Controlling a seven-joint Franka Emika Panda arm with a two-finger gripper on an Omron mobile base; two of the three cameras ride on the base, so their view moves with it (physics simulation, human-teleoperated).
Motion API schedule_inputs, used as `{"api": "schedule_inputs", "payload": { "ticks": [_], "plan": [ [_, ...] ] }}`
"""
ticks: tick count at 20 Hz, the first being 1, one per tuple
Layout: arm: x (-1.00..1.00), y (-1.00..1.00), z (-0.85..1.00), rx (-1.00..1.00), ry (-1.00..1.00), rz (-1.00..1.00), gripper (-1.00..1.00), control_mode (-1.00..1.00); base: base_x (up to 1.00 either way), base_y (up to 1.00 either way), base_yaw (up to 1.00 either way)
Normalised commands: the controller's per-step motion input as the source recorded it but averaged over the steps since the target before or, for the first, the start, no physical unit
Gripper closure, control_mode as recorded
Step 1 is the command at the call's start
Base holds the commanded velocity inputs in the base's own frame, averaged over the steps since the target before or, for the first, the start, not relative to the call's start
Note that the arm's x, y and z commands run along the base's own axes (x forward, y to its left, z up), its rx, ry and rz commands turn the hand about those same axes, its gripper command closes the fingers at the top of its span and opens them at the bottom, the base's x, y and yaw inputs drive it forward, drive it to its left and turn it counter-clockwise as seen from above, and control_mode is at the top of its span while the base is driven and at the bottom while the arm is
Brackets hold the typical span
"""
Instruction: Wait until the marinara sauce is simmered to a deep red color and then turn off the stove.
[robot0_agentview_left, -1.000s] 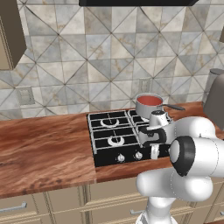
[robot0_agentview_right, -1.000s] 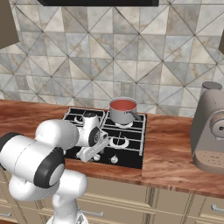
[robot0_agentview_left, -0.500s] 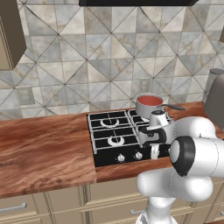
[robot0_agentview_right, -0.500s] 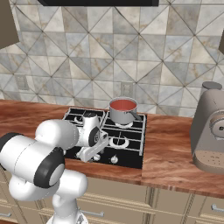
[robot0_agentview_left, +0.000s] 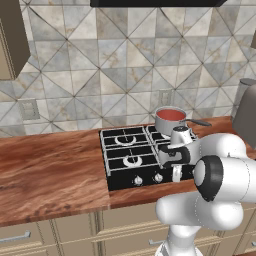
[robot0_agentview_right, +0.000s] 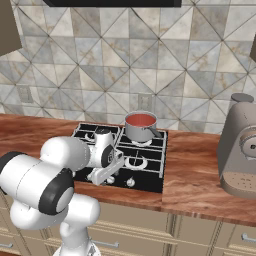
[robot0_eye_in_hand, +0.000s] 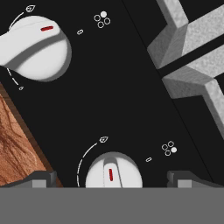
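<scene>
Marinara sauce (robot0_agentview_left: 171, 115) fills a small steel saucepan (robot0_agentview_right: 138, 131) as a smooth, flat disc of orange-red, level just below the rim. The pan sits on the back right burner of the stove (robot0_agentview_left: 120, 155), its dark handle (robot0_agentview_left: 198, 122) pointing right toward the desk edge of the cooktop. The stove is a black four-burner cooktop with grey grates and silver burner rings, set into a reddish wooden desk (robot0_agentview_left: 50, 170), with small white knobs along its front.

In the hand view the pincer (robot0_eye_in_hand: 113, 180) hangs close over the front strip of the stove. Its two dark fingertips (robot0_eye_in_hand: 40, 179) stand wide apart on either side of one white knob (robot0_eye_in_hand: 113, 171), not touching it; the knob's red mark points roughly straight up the picture. A second knob (robot0_eye_in_hand: 37, 48) lies further off along the same strip, its red mark turned sideways. Grey grate bars (robot0_eye_in_hand: 192, 52) cross the upper right corner, and a wedge of wood grain shows at the lower left, so the knob row lies between the grates and the desk's front part.

To the left of the stove the desk is broad and bare; to the right a grey coffee machine (robot0_agentview_right: 240, 150) stands near the wall, well apart from the pan.

In both base views the white arm covers the hand, so the pincer itself is hard to make out there, and some front knobs are hidden behind it.
</scene>
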Motion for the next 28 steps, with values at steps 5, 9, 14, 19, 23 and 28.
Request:
{"api": "schedule_inputs", "payload": {
  "ticks": [5,9,14,19,23,28],
  "plan": [
    [0.0,0.0,0.0,0.0,0.0,0.0,-1.0,-1.0,0.0,0.0,0.0],
    [0.0,0.0,0.0,0.0,0.0,0.0,-1.0,-1.0,0.0,0.0,0.0],
    [0.0,0.0,0.0,0.0,0.0,0.0,-1.0,-1.0,0.0,0.0,0.0],
    [0.0,0.0,0.0,0.0,0.0,0.0,-1.0,-1.0,0.0,0.0,0.0],
    [0.0,0.0,0.0,0.0,0.0,0.0,-1.0,-1.0,0.0,0.0,0.0],
    [0.0,0.0,0.0,0.0,0.0,0.0,-1.0,-1.0,0.0,0.0,0.0]
  ]
}}
